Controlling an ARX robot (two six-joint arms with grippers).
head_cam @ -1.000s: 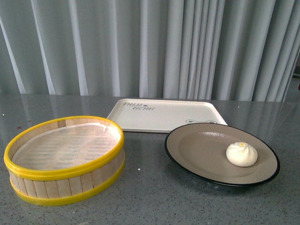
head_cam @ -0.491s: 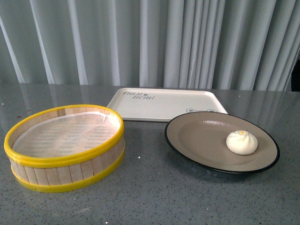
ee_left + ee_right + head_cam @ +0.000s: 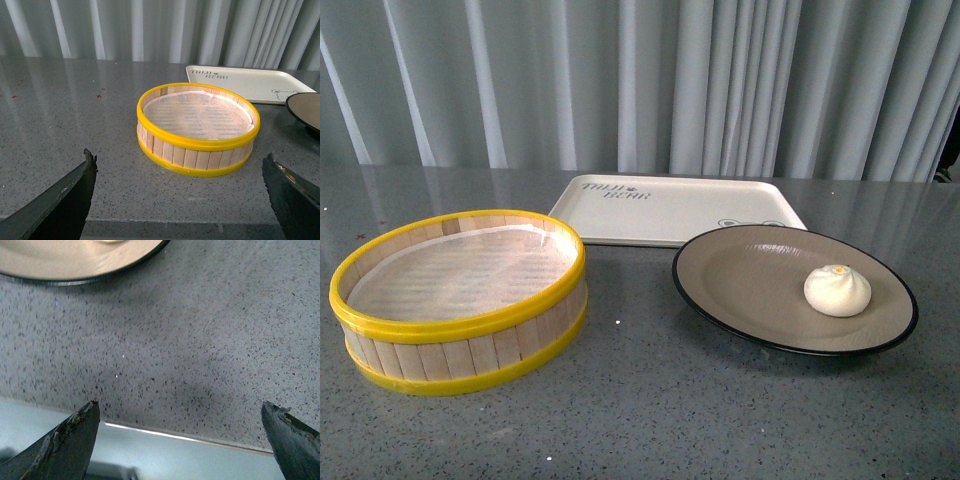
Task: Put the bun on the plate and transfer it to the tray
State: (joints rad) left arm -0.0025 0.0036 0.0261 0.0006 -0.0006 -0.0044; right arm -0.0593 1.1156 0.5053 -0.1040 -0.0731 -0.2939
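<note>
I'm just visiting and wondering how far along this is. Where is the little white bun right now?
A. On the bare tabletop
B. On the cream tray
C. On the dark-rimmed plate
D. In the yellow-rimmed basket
C. The bun sits on the plate, right of its middle. No bun shows in the basket or on the tray behind.
</note>
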